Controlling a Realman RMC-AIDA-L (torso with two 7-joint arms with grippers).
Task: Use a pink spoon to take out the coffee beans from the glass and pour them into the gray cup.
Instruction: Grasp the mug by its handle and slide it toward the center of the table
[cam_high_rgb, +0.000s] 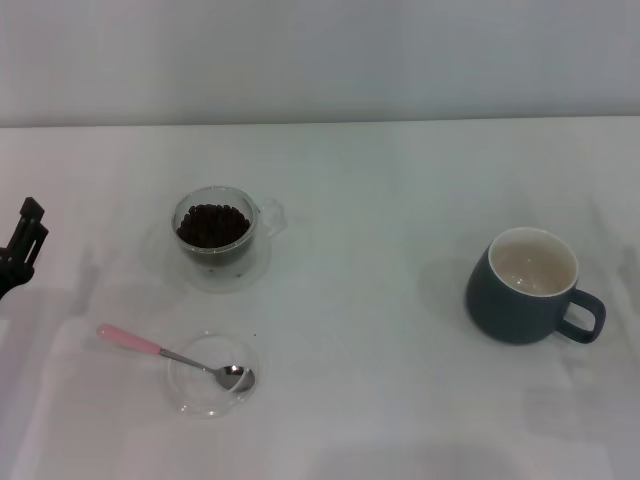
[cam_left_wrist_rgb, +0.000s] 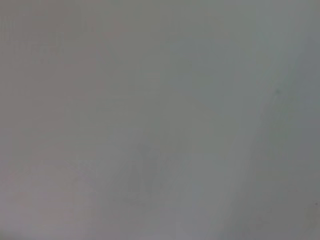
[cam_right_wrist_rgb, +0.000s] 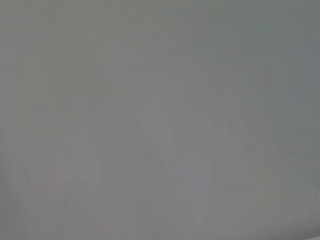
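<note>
In the head view the glass (cam_high_rgb: 222, 236) stands left of centre, filled with dark coffee beans (cam_high_rgb: 212, 224), its small handle toward the right. The pink spoon (cam_high_rgb: 178, 356) lies in front of it, its silver bowl resting in a flat clear dish (cam_high_rgb: 212, 375) and its pink handle pointing left. The gray cup (cam_high_rgb: 528, 286) stands at the right, cream inside, empty, handle to the right. My left gripper (cam_high_rgb: 22, 248) shows only as a dark tip at the left edge, well left of the glass. My right gripper is out of view. Both wrist views show only blank surface.
The white table (cam_high_rgb: 380, 400) stretches between the glass and the gray cup. A pale wall rises behind the table's far edge.
</note>
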